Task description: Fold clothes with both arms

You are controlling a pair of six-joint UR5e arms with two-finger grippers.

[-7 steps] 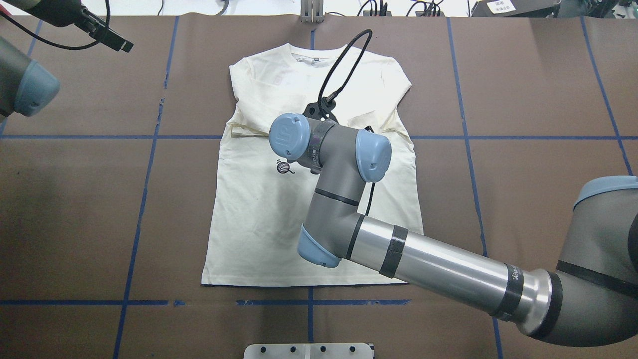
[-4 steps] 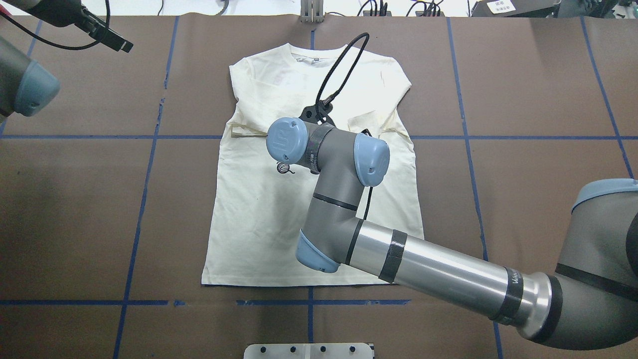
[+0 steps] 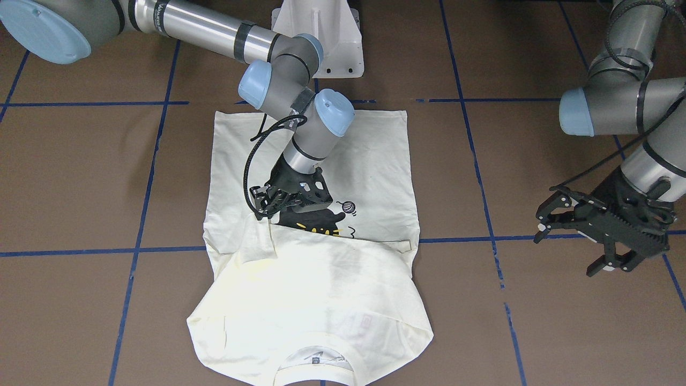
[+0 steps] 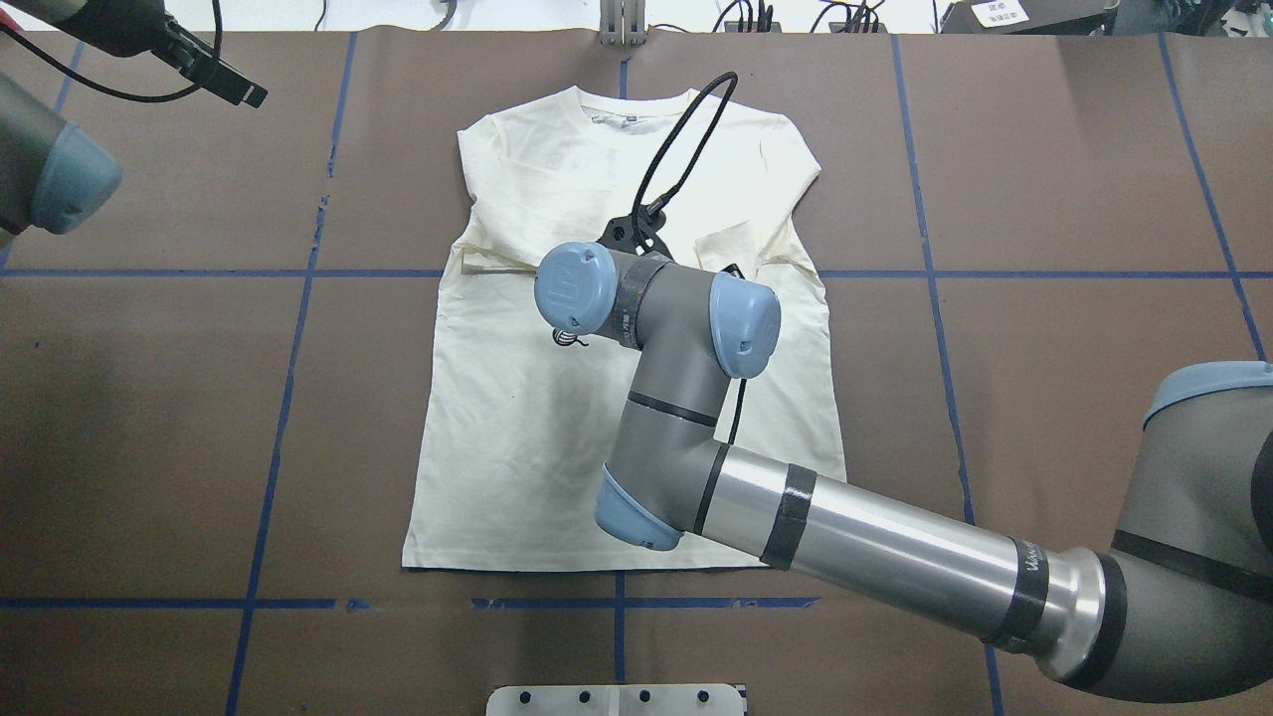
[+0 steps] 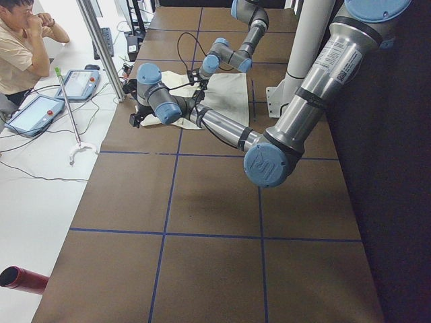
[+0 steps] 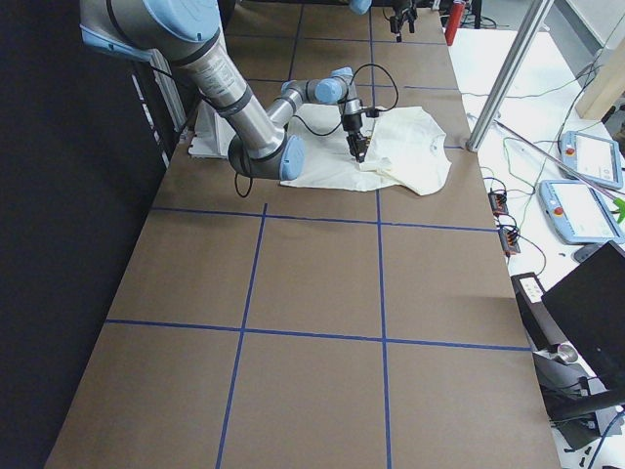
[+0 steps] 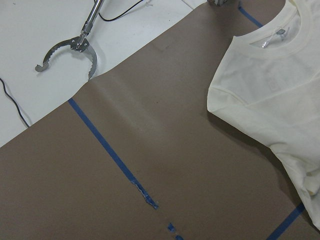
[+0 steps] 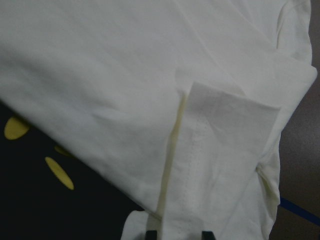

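t-shirt [image 4: 507, 457] lying centre frame, sleeves folded in. right gripper [image 3: 278, 206] creeping down-frame in overhead view, hiding more yarn ball, tips straddling sleeve cuff [image 8: 220, 150]; clamped or not, cannot tell. left gripper [image 3: 571, 244] idling far right, jaws apart, empty.

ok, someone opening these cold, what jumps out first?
The cream T-shirt lies flat mid-table, a folded-over layer hiding all but a strip of its black cat print. The right gripper is down at that fold's edge, fingertips either side of a hemmed flap in its wrist view. The left gripper hangs open over bare table, off to the shirt's side.
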